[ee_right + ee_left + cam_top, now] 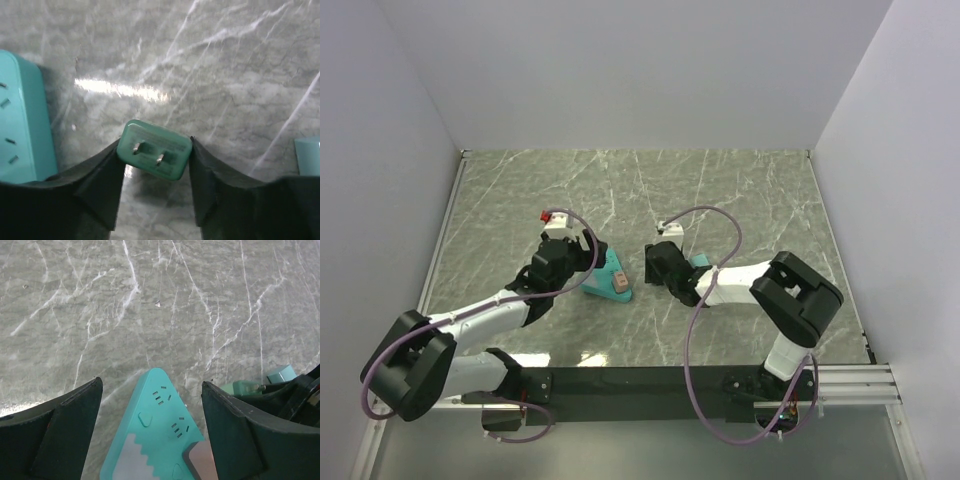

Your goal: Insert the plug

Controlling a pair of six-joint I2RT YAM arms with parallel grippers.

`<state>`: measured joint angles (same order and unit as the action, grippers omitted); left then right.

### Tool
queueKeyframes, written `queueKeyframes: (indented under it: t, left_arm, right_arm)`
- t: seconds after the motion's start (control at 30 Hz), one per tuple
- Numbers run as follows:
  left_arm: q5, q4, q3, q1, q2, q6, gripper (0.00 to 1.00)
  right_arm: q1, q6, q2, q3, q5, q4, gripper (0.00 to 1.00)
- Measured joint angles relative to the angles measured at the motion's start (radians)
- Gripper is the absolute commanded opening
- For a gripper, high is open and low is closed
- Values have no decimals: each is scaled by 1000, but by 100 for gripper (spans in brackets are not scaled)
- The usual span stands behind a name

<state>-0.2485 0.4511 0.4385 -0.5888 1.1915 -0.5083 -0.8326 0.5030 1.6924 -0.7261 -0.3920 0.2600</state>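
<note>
Left of centre in the top view, the left gripper (151,390) holds nothing, jaws spread wide in the air above the teal socket strip (160,435) on the surface (720,190), likely to take the plug from the right gripper. Right of centre, the right gripper (156,146) has its jaws pinching the green plug (155,156), prongs bared for insertion.

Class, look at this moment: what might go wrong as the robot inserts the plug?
1. The right gripper pinches the plug at its fingertips only, and the plug sits slightly tilted, so it may twist when pushed.
2. The left gripper hovers open above the strip, not gripping it, so the strip may slide.
</note>
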Motion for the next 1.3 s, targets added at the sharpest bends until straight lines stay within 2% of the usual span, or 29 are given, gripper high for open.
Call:
queueKeyframes:
  t: [0.1, 0.2, 0.37, 0.6, 0.8, 1.07, 1.3]
  left_arm:
    - [1, -1, 0, 0, 5, 3, 86]
    - [15, 3, 0, 0, 4, 18, 86]
    - [93, 19, -6, 0, -33, 71, 86]
    - [285, 74, -55, 0, -198, 149, 84]
    - [480, 103, -58, 0, -209, 175, 82]
    - [637, 116, -58, -11, -166, 183, 81]
    - [677, 125, -57, -42, -120, 206, 80]
  right_arm:
    - [2, -3, 6, 0, -3, 29, 40]
    - [2, -16, 4, 2, -2, 39, 35]
    - [2, -118, -103, 94, 73, 93, 34]
    - [2, -357, -332, 140, 400, 149, 33]
    - [2, -457, -389, 138, 617, 126, 31]
    - [2, -496, -456, 145, 696, 111, 31]
    - [2, -505, -446, 145, 711, 77, 31]
